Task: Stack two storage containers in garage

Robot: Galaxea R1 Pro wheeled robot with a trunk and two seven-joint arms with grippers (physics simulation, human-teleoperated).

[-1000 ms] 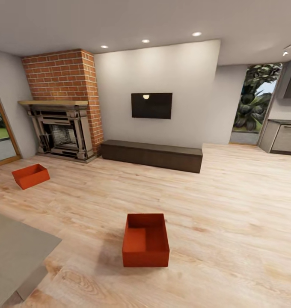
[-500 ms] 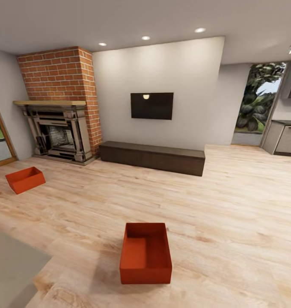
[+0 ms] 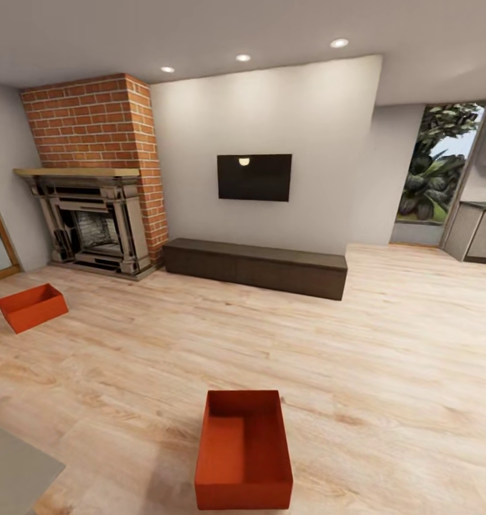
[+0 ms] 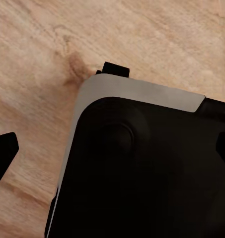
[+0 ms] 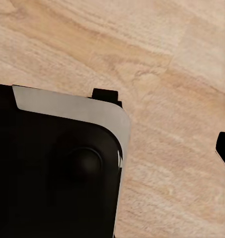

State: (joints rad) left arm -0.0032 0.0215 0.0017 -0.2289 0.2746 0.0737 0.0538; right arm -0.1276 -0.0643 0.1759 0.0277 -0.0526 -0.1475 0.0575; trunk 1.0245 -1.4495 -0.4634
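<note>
Head view: one red-orange open-top rectangular storage container (image 3: 244,449) sits on the light wood-plank floor (image 3: 386,372) straight ahead, presumably the first pickup; its twin (image 3: 32,307) lies near the brick fireplace (image 3: 93,179). Both grippers are open.

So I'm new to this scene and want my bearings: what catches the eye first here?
A red-orange open-top box sits on the light wood floor straight ahead and close. A second, matching box lies far off to the left, in front of the brick fireplace. On the far wall hangs a dark TV, above a long low dark cabinet.
</note>
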